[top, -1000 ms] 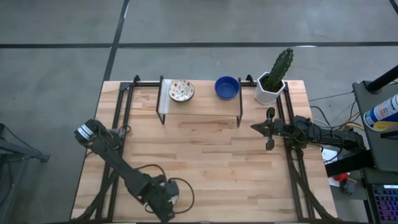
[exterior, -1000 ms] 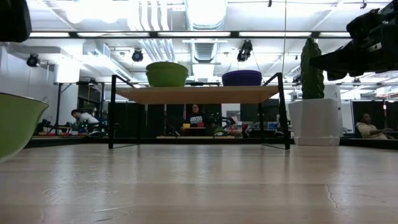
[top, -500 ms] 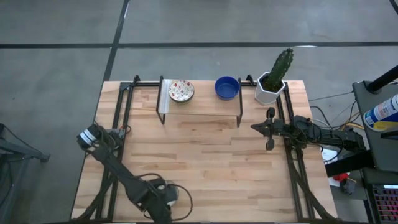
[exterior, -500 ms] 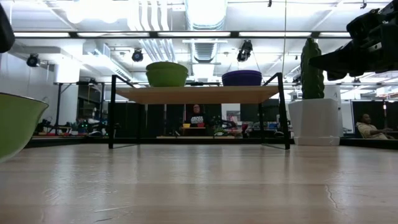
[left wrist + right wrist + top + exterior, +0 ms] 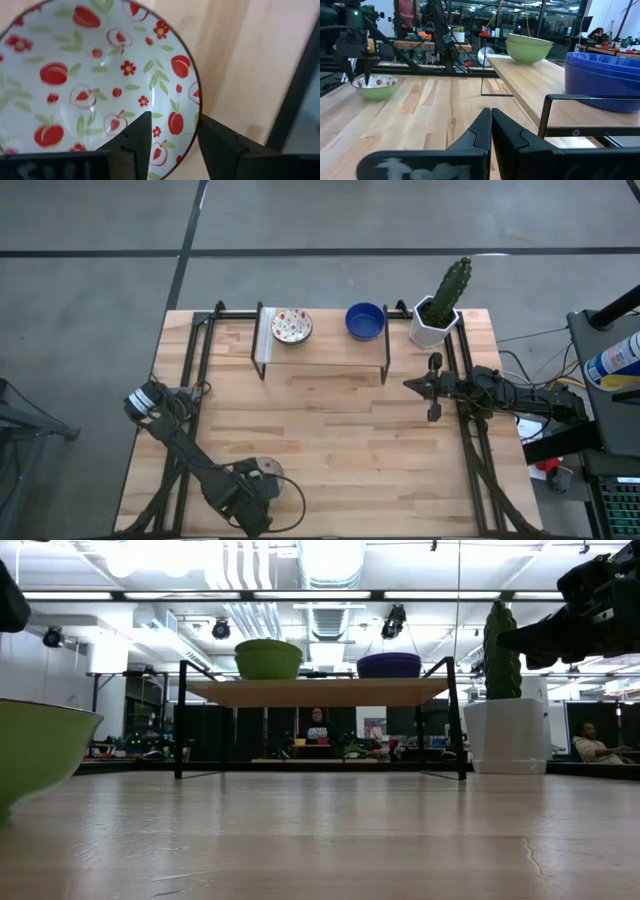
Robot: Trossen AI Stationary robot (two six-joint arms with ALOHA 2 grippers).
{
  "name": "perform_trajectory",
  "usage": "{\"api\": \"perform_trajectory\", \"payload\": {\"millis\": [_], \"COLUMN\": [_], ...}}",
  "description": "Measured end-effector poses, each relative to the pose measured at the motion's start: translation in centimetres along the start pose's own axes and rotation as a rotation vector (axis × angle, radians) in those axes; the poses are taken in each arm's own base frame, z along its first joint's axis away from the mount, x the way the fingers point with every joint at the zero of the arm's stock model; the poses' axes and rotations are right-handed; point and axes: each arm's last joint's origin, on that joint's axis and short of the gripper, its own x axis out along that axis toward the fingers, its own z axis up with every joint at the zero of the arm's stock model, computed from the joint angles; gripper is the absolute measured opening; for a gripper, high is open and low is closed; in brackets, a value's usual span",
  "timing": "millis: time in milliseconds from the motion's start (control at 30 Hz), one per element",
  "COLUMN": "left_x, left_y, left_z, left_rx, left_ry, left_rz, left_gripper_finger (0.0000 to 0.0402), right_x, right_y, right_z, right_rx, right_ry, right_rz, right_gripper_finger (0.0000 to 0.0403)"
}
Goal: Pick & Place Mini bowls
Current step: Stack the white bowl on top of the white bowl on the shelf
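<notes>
My left gripper (image 5: 256,480) stands near the table's near edge, over a cream mini bowl with red and green speckles (image 5: 95,85). The bowl's outside is green in the low view (image 5: 40,750) and in the right wrist view (image 5: 375,86). The gripper is part open. On the wooden shelf (image 5: 330,348) at the far edge sit another speckled bowl (image 5: 292,326) and stacked deep blue bowls (image 5: 365,320), which also show in the right wrist view (image 5: 602,80). My right gripper (image 5: 420,387) is shut on nothing and hovers by the shelf's right end. My left gripper straddles the speckled bowl's rim (image 5: 196,107), with one finger (image 5: 135,142) inside the bowl and the other finger (image 5: 220,147) outside the wall. The fingers come from above, pointing down. The bowl sits upright and level; whether its base touches the table, I cannot tell.
A white hexagonal pot with a cactus (image 5: 436,320) stands at the far right corner beside the shelf. Black frame rails run along the table's left side (image 5: 195,380) and right side (image 5: 470,440). Bare wood (image 5: 340,440) lies between the shelf and the near edge.
My left gripper has moved down to the speckled bowl. In the low view the bowl has shifted rightward. The bowl has stayed upright.
</notes>
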Motion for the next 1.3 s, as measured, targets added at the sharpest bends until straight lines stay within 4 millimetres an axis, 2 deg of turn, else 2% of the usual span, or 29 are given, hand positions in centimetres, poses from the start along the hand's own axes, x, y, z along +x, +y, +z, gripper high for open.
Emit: {"api": "perform_trajectory", "payload": {"millis": [333,767,1300], "left_x": [0.1,0.2,-1.1], "left_y": [0.6,1.8,2.8], "left_z": [0.4,1.5,2.4], "left_rx": [0.102,0.123,0.145], "left_ry": [-0.018,-0.011,0.018], "left_rz": [0.054,0.112,0.237], "left_gripper_finger": [0.0134,0.0013,0.0001], "right_x": [0.0,0.0,0.0], "right_y": [0.0,0.0,0.0], "right_z": [0.0,0.0,0.0], "right_rx": [0.001,0.000,0.002], "right_ry": [0.000,0.000,0.000], "right_rz": [0.000,0.000,0.000], "right_gripper_finger": [0.0008,0.0008,0.0008]}}
